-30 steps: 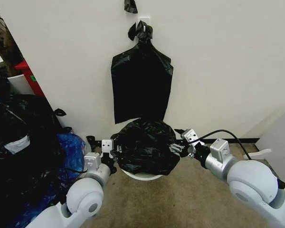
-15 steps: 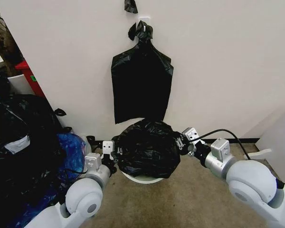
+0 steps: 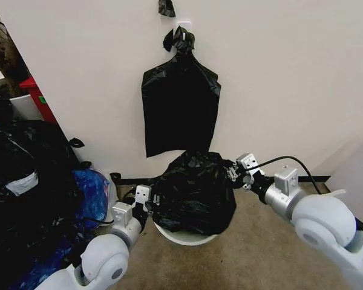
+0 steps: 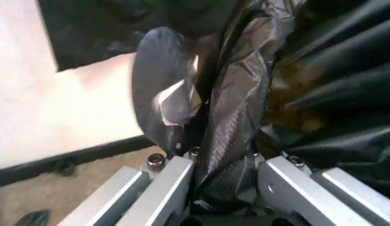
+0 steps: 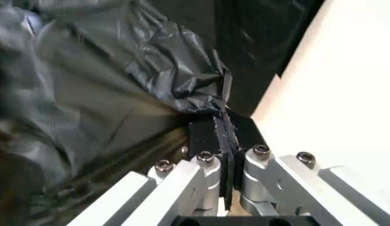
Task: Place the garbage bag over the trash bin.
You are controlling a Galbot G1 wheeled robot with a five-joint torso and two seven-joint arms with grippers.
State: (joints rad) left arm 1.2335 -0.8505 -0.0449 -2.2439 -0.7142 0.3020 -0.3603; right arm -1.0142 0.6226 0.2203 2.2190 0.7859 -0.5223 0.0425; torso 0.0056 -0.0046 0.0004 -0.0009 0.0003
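The left hand (image 3: 146,204) was clamped on one edge of the garbage bag (image 3: 193,193), a fold of film bunched between its pads (image 4: 182,176). The right hand (image 3: 234,175) pinched the opposite edge, its pads (image 5: 211,134) closed tight on a thin pleat. The two sat at roughly 9 and 3 o'clock of the bag, probably to hold its mouth stretched wide over the trash bin (image 3: 187,235), whose white wall peeked out below at 6 o'clock on the floor. There was one bag in hand and one bin. One bunch of flat black bags (image 3: 180,109) hung on the wall at 12 o'clock.
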